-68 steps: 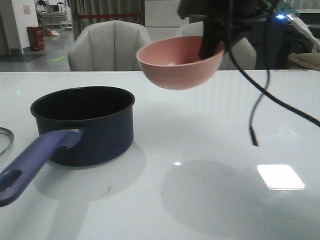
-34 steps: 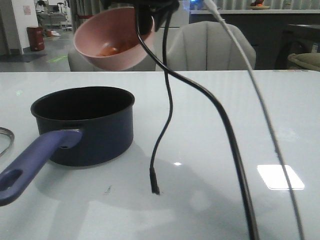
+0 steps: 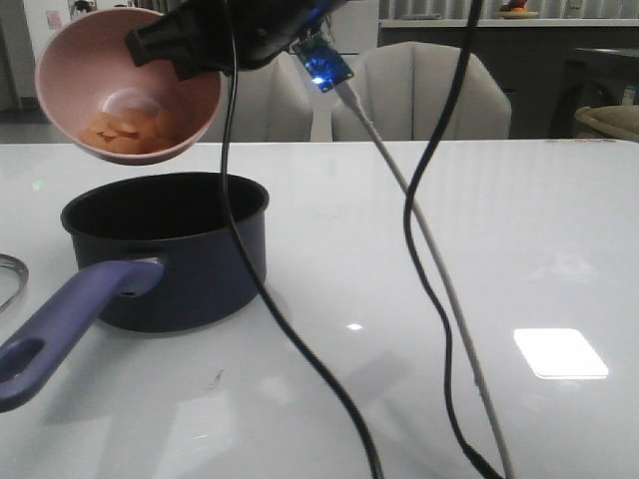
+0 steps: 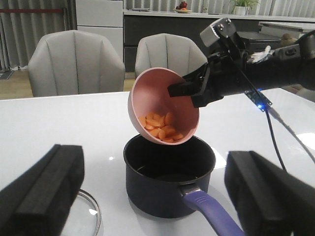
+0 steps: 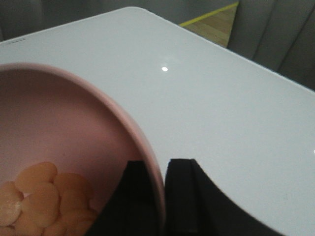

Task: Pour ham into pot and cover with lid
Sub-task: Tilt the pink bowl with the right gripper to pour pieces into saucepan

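The right gripper (image 5: 157, 196) was clamped on the rim of the pink bowl (image 3: 125, 85), one finger inside the wall and one outside. The bowl was held tilted in the air, its mouth turned away from the gripper and downward, above the pot (image 3: 170, 249). The ham (image 4: 160, 128) was gathered as orange-pink pieces against the lower inner wall of the bowl, below and in front of the gripping fingers; none was seen inside the pot. The pot stood on the white table (image 3: 479, 239) directly beneath the bowl, its blue-purple handle (image 3: 65, 324) pointed away from the right gripper. The left gripper (image 4: 157, 196) was spread wide with nothing between its pads, the pot lying ahead of it. The lid (image 4: 91, 216) lay flat on the table just beside that gripper's pad, only its edge being visible.
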